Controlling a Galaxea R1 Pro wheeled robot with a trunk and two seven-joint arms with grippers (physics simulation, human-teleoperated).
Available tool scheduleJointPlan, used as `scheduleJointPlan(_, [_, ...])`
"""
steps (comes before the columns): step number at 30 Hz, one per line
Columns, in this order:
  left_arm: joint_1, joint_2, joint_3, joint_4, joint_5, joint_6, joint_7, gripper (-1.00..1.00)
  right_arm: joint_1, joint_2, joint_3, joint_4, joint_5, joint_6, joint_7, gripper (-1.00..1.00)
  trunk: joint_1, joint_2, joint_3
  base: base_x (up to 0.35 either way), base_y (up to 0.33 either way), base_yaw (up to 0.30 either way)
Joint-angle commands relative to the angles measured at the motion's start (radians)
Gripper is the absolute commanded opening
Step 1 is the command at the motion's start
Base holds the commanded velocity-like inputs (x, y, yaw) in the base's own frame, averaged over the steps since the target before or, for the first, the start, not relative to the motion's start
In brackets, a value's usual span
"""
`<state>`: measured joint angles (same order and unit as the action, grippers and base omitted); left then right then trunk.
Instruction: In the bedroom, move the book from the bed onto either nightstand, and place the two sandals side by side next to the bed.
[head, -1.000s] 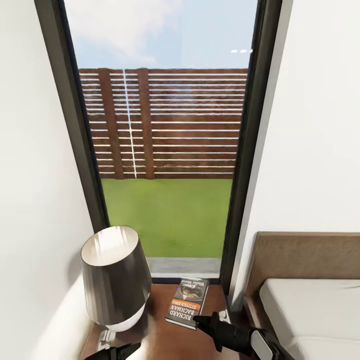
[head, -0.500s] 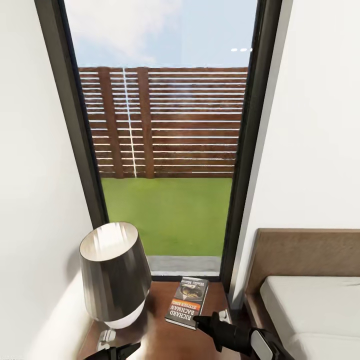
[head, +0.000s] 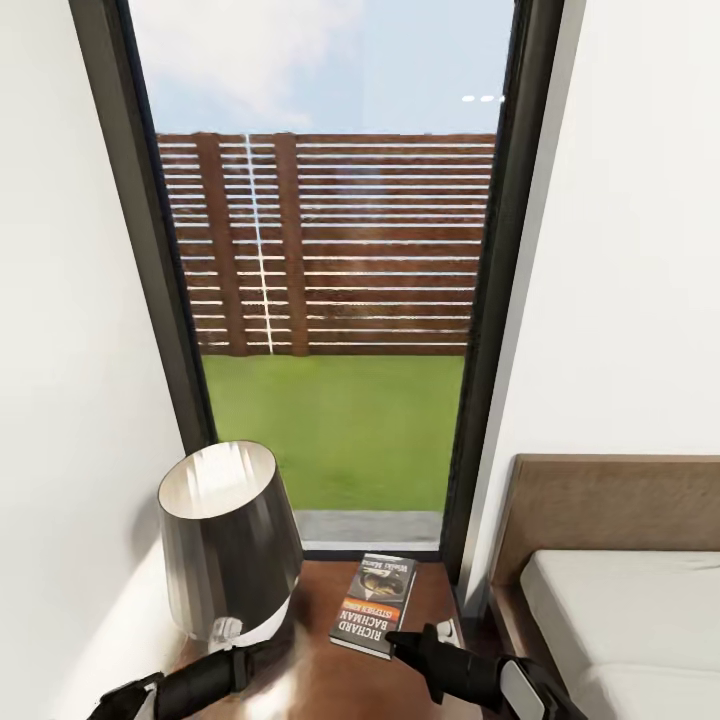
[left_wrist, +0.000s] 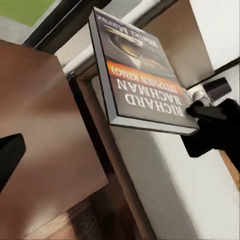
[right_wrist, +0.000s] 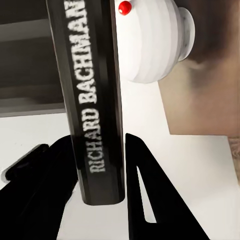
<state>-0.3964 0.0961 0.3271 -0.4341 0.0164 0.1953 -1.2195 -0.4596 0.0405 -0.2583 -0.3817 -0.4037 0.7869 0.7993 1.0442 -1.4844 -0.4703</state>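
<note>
You are holding the book (head: 375, 604) in your right gripper (head: 400, 642), low in the middle of the head view, over the brown nightstand (head: 320, 670). The right wrist view is showing both black fingers (right_wrist: 142, 200) clamped on the spine (right_wrist: 92, 100), one on each side, with "RICHARD BACHMAN" running along it. In the left wrist view the book (left_wrist: 140, 75) is sitting tilted with one corner pinched by the right gripper (left_wrist: 197, 112); it is not touching the nightstand top.

Your left arm (head: 200, 682) is lying at the lower left of the head view, just below the lamp (head: 228, 540). Your left gripper's state cannot be told: just one dark fingertip (left_wrist: 10, 157) is showing.

The bed (head: 630, 610) is sitting at the lower right, beside the nightstand. The window (head: 330, 280) is rising behind the nightstand.
</note>
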Motion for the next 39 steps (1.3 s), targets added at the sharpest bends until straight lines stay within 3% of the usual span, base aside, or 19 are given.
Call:
scheduleJointPlan(1, [-0.001, -0.011, 0.001, -0.044, 0.001, 0.049, -0.007, 1.00, -0.001, 0.001, -0.006, 0.000, 0.002, 0.005, 0.002, -1.00, 0.000, -0.001, -0.001, 0.000, 0.000, 0.000])
scheduleJointPlan(4, [-0.001, -0.019, -0.001, -0.137, 0.003, 0.088, -0.021, 1.00, -0.001, 0.001, -0.006, 0.000, 0.002, 0.005, 0.001, -1.00, 0.000, -0.001, -0.001, 0.000, 0.000, 0.000])
scheduleJointPlan(8, [-0.001, -0.026, -0.002, -0.172, -0.001, 0.139, -0.075, 1.00, -0.001, 0.001, -0.006, 0.000, 0.002, 0.005, 0.001, -1.00, 0.000, -0.001, -0.001, 0.000, 0.000, 0.000])
scheduleJointPlan(16, [-0.001, -0.037, -0.025, -0.181, -0.004, 0.161, -0.096, 1.00, -0.001, 0.001, -0.006, 0.000, 0.002, 0.005, 0.001, -1.00, 0.019, -0.036, -0.017, 0.000, 0.000, 0.000])
scheduleJointPlan(39, [-0.001, -0.038, -0.026, -0.180, -0.004, 0.162, -0.097, 1.00, -0.001, -0.001, -0.008, 0.000, 0.000, 0.003, 0.005, -1.00, 0.107, -0.197, -0.089, 0.000, 0.000, 0.000])
